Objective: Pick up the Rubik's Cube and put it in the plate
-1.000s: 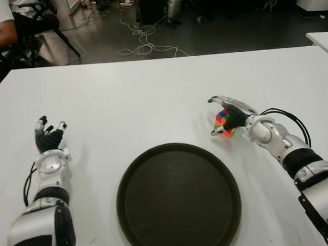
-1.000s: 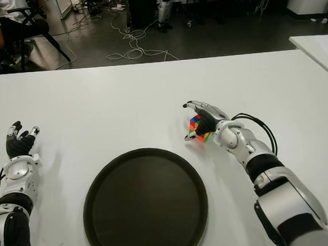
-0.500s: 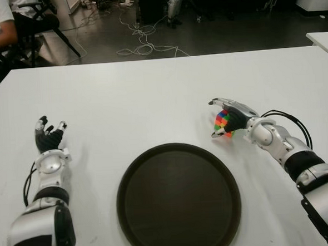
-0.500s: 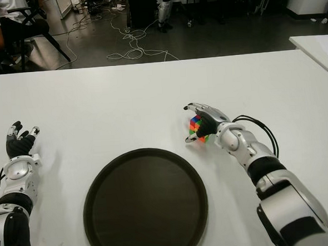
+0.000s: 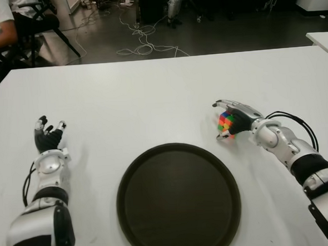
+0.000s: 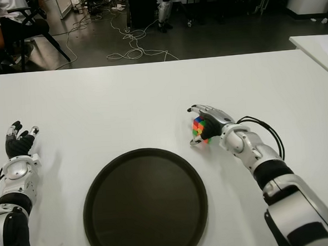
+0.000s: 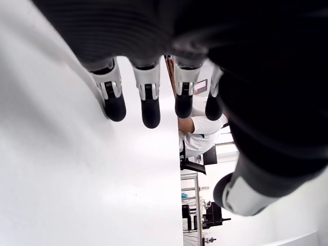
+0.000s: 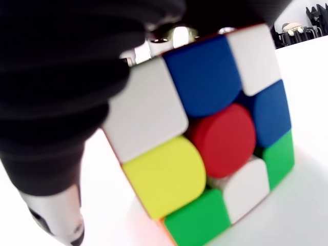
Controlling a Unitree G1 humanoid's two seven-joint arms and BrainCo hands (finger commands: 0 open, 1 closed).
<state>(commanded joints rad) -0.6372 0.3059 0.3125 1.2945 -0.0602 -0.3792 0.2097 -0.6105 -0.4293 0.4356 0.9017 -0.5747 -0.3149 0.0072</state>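
Your right hand [image 5: 232, 122] has its fingers curled around the multicoloured plastic Rubik's Cube [image 5: 226, 123] low over the white tabletop [image 5: 151, 96], so carrying it to the empty round dark plate [image 5: 178, 199] beside that hand remains.

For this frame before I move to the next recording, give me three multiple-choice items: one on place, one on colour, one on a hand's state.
1. Where is the multicoloured Rubik's Cube?
A. In the right hand, beyond the plate's right edge
B. On the plate
C. Beside the left hand

2. What colour is the round plate?
A. White
B. Dark brown-black
C. Red

3. What is the left hand doing?
A. Gripping the cube
B. Holding the plate
C. Open, holding nothing

Answers: 1 A, the right hand wraps the cube on the white table. 2 B, the plate reads dark against the table. 3 C, its wrist view shows fingers spread and nothing held.
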